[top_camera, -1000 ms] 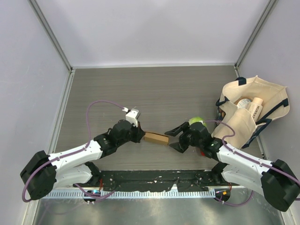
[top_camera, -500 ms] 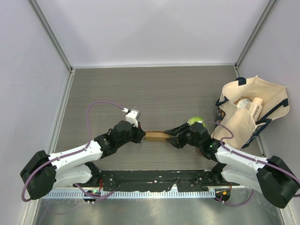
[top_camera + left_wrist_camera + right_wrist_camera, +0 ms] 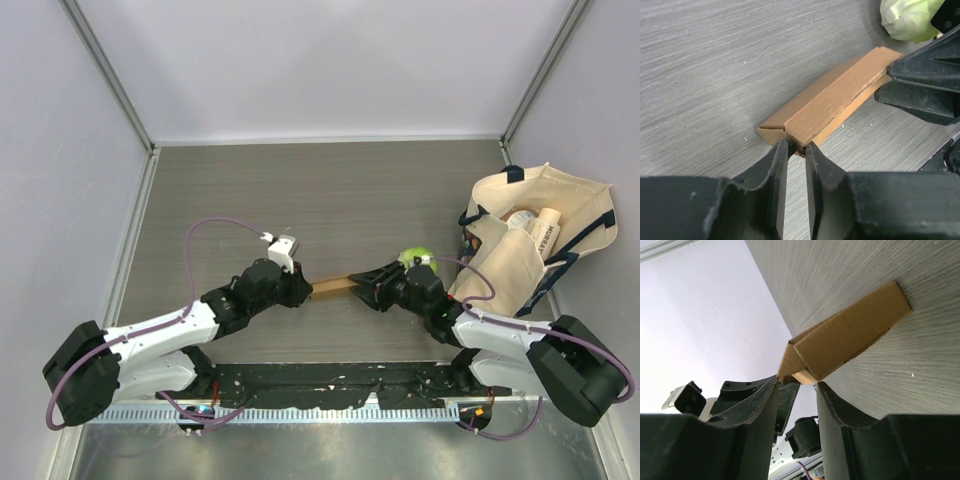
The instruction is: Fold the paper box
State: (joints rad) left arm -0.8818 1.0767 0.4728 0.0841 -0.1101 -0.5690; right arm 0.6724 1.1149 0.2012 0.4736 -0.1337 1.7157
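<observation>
Two ends of the paper box, held opened out above the table near the cabbage, are engaged: your left pincer nips one corner, your right pincer straddles the other, grip uncertain, so next you likely press inward to close its ends.

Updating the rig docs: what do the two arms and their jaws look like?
Left arm and right arm: white link shells, bulky black joint housings. Matte black jaws, flat tapered fingers, edges scuffed. A purple cable loops along each arm; the left wrist carries a small white block. No markings visible.
</observation>
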